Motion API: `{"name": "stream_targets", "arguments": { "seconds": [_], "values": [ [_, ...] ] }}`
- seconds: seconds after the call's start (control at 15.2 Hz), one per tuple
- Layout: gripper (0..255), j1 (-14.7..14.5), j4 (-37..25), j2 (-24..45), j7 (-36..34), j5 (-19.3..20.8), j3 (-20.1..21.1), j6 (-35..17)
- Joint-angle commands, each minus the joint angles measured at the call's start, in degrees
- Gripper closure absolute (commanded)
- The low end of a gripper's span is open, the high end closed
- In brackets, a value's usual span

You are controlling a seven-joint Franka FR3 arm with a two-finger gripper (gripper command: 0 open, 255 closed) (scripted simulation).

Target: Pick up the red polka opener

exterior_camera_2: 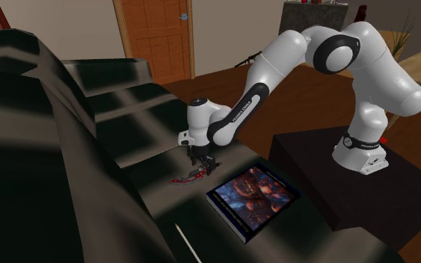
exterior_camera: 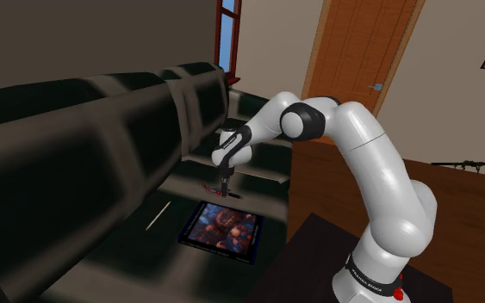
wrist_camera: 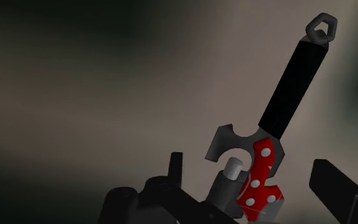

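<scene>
The opener (wrist_camera: 261, 179) has a red part with white dots, a grey metal head and a long black handle (wrist_camera: 295, 83) ending in a ring. It lies flat on the dark sofa seat (exterior_camera: 137, 250). My gripper (wrist_camera: 248, 164) hangs straight down over it, open, with one finger (wrist_camera: 176, 167) on each side of the red part and a gap to each. In the shoulder view the gripper (exterior_camera: 225, 190) is low over the opener (exterior_camera: 212, 186). In the second exterior view the opener (exterior_camera_2: 188, 178) pokes out beside the gripper (exterior_camera_2: 203, 167).
A dark book with a colourful cover (exterior_camera: 223, 225) (exterior_camera_2: 252, 193) lies on the seat close to the gripper. A thin white stick (exterior_camera: 158, 215) (exterior_camera_2: 188, 243) lies further along. The tall sofa backrest (exterior_camera: 68, 146) rises behind. The black stand (exterior_camera_2: 351, 187) adjoins the sofa.
</scene>
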State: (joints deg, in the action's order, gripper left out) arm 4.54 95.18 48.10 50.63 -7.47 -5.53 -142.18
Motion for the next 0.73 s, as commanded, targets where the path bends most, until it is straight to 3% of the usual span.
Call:
{"name": "stream_targets", "arguments": {
  "seconds": [0.0, 0.07, 0.66],
  "values": [
    [0, 0.02, -0.16, 0.56, 0.01, -0.05, 0.07, -0.42],
    [255, -0.04, -0.24, 0.62, -0.06, -0.05, 0.07, -0.41],
    [255, 0.02, -0.17, 0.56, 0.01, -0.05, 0.07, -0.42]
  ]
}}
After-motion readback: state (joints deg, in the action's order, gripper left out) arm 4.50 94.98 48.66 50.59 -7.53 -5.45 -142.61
